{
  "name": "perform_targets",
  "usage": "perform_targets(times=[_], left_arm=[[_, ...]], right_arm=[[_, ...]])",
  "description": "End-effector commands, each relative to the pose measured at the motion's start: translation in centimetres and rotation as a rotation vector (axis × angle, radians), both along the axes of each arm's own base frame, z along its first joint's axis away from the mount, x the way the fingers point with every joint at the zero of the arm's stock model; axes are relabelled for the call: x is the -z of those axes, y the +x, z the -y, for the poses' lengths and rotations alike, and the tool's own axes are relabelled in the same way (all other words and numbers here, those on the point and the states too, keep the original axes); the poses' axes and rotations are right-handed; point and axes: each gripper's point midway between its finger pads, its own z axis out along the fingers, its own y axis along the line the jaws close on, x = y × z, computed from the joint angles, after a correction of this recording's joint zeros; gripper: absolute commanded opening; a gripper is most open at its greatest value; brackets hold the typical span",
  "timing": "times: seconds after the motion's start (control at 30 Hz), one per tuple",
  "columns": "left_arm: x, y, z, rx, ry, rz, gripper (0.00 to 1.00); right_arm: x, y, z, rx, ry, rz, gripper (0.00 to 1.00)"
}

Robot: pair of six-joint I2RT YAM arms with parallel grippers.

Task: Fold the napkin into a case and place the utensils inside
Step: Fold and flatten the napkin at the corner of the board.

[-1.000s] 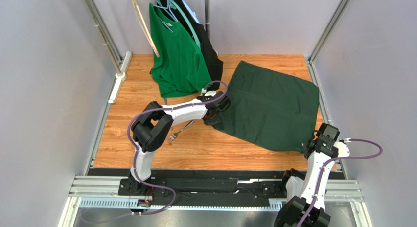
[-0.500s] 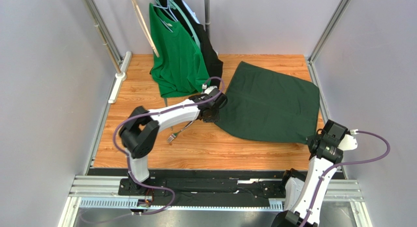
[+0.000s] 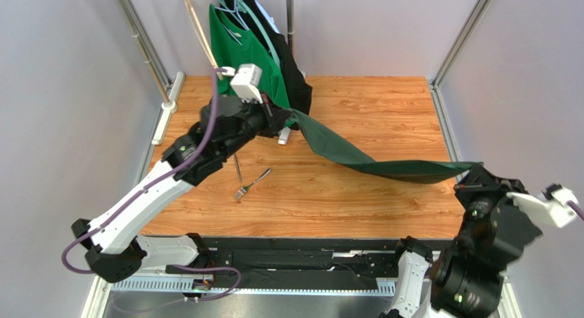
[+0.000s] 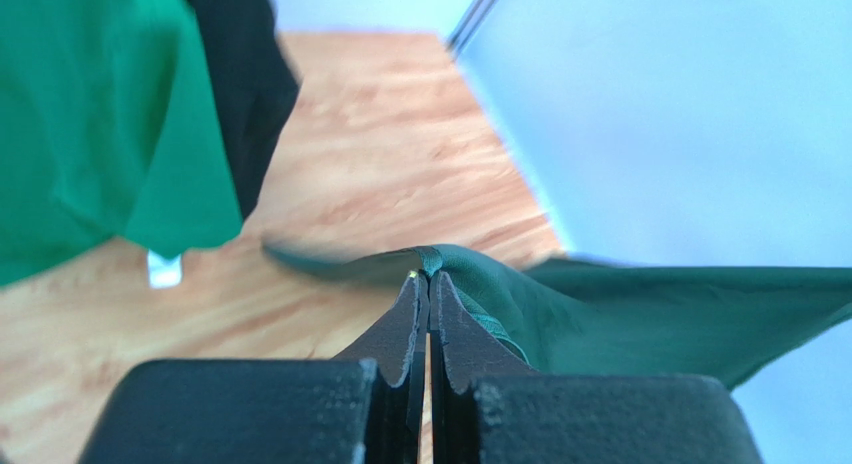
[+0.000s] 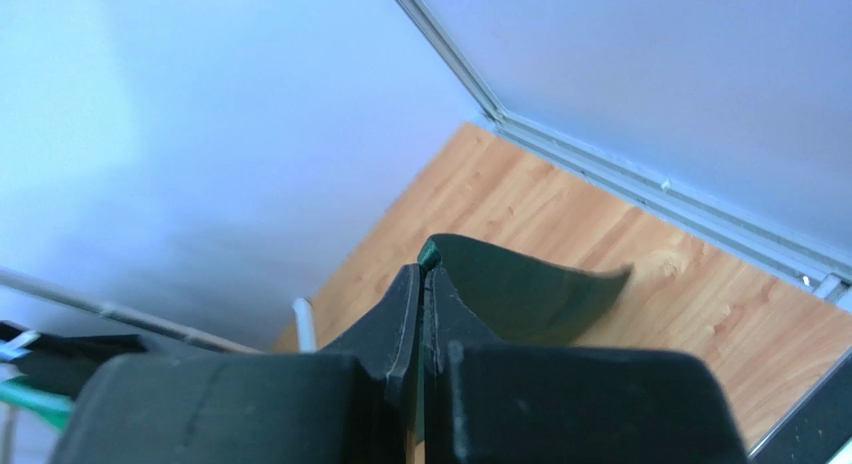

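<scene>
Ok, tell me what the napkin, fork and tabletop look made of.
Napkin: soft cloth, matte dark green; it sags and drapes in mid-air. Fork: likely metal, silvery with slight shine. Tabletop: wood-look planks with visible grain, possibly laminate.

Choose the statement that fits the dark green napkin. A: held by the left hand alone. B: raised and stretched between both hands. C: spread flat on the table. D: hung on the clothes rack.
B: the napkin spans from the left hand to the right hand, each shut on an edge, above the table.
</scene>
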Motion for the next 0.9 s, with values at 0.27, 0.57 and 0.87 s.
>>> perform_targets(times=[0.27,0.57,0.87], left_arm=[[-9.8,1.5,0.3,-0.01,-0.026,0.247,0.0],[-1.6,14.0,10.8,-0.031,0.138,0.214,0.0],[10.4,25.4,16.8,-0.104,0.28,0.286,0.0]], right_arm=[[-6.5,-2.4,0.1,0.056,-0.11,0.091,0.0],[2.1,9.8,7.7,0.082,-0.032,-0.101,0.0],[13.4,24.3,13.8,-0.013,0.056,-0.21,0.0]])
